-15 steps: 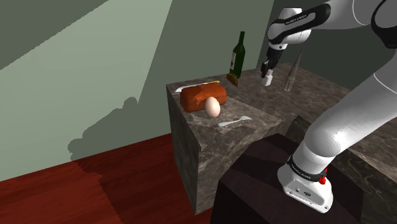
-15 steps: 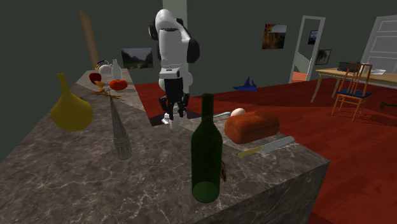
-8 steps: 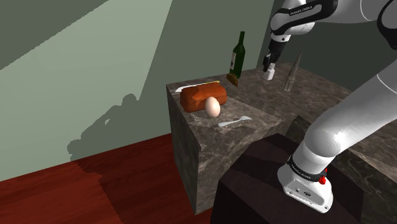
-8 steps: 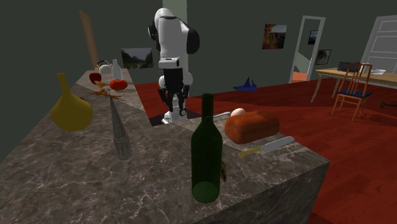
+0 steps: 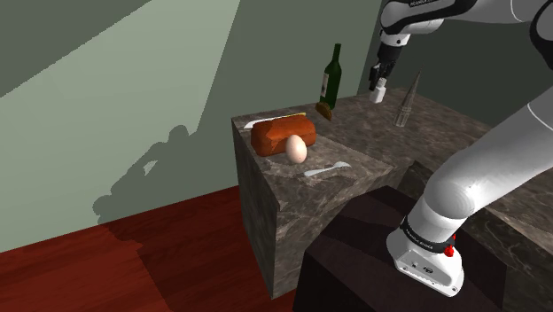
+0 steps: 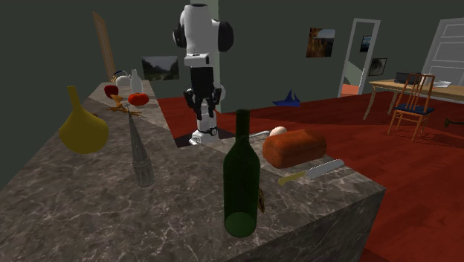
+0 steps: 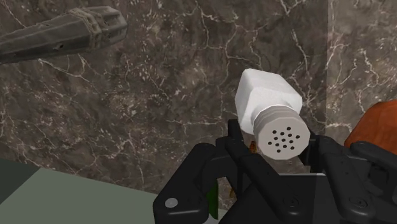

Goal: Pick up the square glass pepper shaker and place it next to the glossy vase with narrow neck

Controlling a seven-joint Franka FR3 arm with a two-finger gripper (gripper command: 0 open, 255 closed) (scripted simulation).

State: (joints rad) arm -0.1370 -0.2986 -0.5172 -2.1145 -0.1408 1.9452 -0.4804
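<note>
My gripper (image 5: 379, 81) hangs high above the dark marble counter (image 5: 354, 146), shut on the pepper shaker (image 5: 378, 91). In the wrist view the shaker (image 7: 265, 100) is a white square body with a grey perforated cap, tilted, clasped between the black fingers of the gripper (image 7: 275, 151). From the second exterior view the gripper (image 6: 205, 112) is seen well above the counter's far end. A glossy yellow vase (image 6: 80, 128) with a narrow neck stands at that view's left. A tall grey cone-shaped vessel (image 5: 406, 102) (image 6: 139, 156) stands close to the gripper.
A green wine bottle (image 5: 331, 75) (image 6: 242, 179) stands on the counter. A bread loaf (image 5: 282, 133), an egg (image 5: 295, 148) and a fork (image 5: 328, 168) lie near the counter's edge. A knife (image 6: 312, 173) lies by the loaf. Red fruit (image 6: 137, 98) and a white bottle (image 6: 136, 80) sit further back.
The gripper has risen with the shaker in it, going from just above the counter to well above it, and has drifted slightly to the shoulder view's right.
</note>
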